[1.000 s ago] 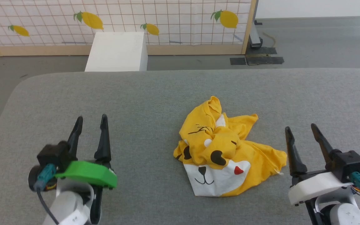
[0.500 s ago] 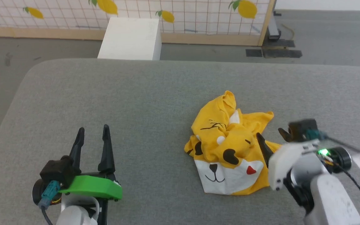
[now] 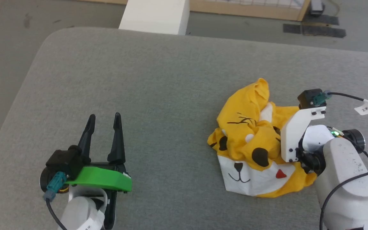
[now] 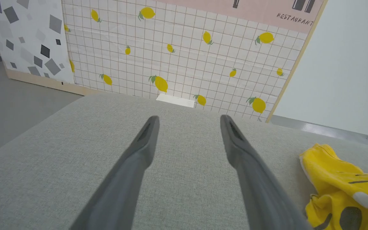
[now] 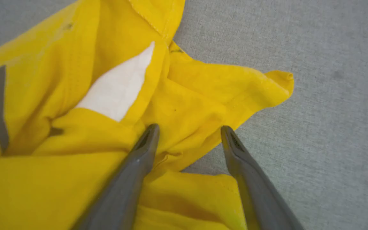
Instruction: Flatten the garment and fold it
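At four o'clock on the grey worktop (image 3: pixel 158 80), the garment (image 3: pixel 251 143) lies crumpled, animal face up. The right pincer (image 5: pixel 188 131) hangs spread over its three-o'clock folds, pinching nothing. The left pincer (image 3: pixel 104 115), also spread and empty, hovers at eight o'clock, well apart from the garment.

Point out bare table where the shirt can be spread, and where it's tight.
Free: the wide grey stretch of table between the left gripper and the garment, and the far strip up to the white box. Crowded: the right side, where the right gripper, jaws open, hangs over the garment's folds.
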Motion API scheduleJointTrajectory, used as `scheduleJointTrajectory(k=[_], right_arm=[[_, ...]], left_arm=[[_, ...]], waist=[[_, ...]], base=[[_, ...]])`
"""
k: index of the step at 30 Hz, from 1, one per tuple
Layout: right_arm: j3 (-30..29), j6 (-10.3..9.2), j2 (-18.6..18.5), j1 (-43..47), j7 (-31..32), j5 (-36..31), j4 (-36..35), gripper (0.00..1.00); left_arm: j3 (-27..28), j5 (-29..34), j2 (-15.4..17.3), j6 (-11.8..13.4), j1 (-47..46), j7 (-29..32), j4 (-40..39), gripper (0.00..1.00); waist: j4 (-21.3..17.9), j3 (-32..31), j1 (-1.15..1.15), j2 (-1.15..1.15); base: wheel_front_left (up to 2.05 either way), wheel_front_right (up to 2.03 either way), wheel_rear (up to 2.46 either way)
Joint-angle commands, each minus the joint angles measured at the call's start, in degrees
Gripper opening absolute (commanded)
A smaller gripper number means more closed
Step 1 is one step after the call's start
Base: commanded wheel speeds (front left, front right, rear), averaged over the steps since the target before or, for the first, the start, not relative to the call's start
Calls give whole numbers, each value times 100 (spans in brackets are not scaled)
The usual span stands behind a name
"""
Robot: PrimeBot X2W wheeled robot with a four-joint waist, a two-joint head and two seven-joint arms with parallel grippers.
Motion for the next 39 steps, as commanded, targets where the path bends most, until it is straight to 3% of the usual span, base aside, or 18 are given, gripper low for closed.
scheduleJointTrajectory(k=[1, 2, 11, 16, 22, 28, 29, 30, 31, 36, 39], right_arm=[[-51, -9, 1, -121, -30, -40, 82, 31], [-99, -9, 5, -174, -145, -20, 147, 0], [-136, -9, 17, 317, -1718, 256, -567, 0], [-810, -9, 24, 984, -2427, 99, -1499, 0], [-2262, -9, 31, 1895, -2195, -290, -2412, 0], [-3334, -9, 32, 2634, -1274, -263, -2412, 0], [-3390, -9, 32, 2723, -1151, -227, -2374, 18], [-3435, -9, 32, 2825, -1031, -208, -2345, 48], [-3486, -9, 33, 2964, -960, -94, -2351, 100], [-3318, -9, 33, 2996, -1719, 68, -2519, 100], [-2824, -9, 33, 3068, -2374, 4, -2648, 100]], left_arm=[[39, 43, -24, -44, -103, -26, 24, 100], [85, 31, -26, -82, -131, -26, 80, 100], [188, 46, -28, -144, 39, -26, 291, 100], [287, 124, -28, -177, 185, -26, 312, 100], [325, 143, -29, -210, 300, -26, 310, 100], [310, 137, -29, -235, 413, -26, 327, 100], [312, 135, -29, -237, 430, -26, 331, 100], [316, 134, -29, -239, 449, -26, 335, 100], [330, 140, -29, -245, 478, -26, 340, 100], [348, 157, -29, -260, 443, -26, 346, 100], [321, 138, -29, -265, 354, -26, 370, 100]], waist=[[168, 162, 0, 0], [189, 164, 0, 0], [-12, -251, 0, 0], [-260, -531, 0, 0], [-441, -712, 0, 0], [-495, -796, 0, 0], [-502, -804, 0, 0], [-509, -811, 0, 0], [-520, -806, 0, 0], [-539, -738, 0, 0], [-580, -677, 0, 0]], base=[[0, 0, 0], [0, 0, 0], [0, 0, 0], [0, 0, 0], [0, 0, 0], [0, 0, 0], [0, 0, 0], [0, 0, 0], [0, 0, 0], [0, 0, 0], [0, 0, 0]])
